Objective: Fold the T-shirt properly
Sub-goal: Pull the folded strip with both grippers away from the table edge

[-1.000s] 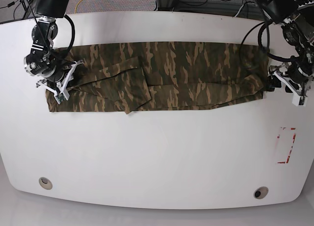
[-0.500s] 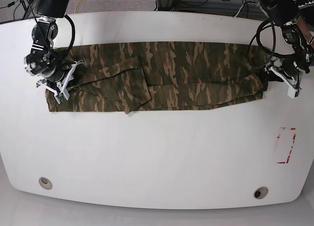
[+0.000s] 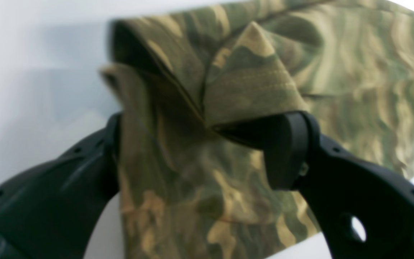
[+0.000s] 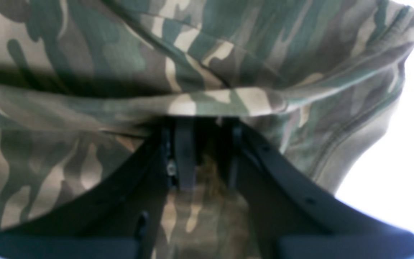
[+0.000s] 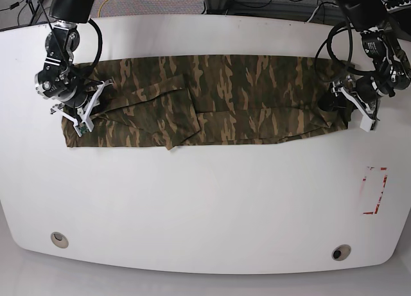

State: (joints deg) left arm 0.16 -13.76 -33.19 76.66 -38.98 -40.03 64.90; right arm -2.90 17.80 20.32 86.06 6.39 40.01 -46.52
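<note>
The camouflage T-shirt (image 5: 212, 106) lies as a long soft band across the far half of the white table (image 5: 205, 206), its long axis side to side. The left gripper (image 3: 199, 151) straddles its rumpled end, jaws spread wide; the right gripper (image 4: 207, 158) pinches a fold of cloth at the opposite end.

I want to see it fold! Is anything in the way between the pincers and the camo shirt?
Nothing visible. The right pincer is already shut on the T-shirt at one end, and the left pincer straddles the other end, wide open.
</note>
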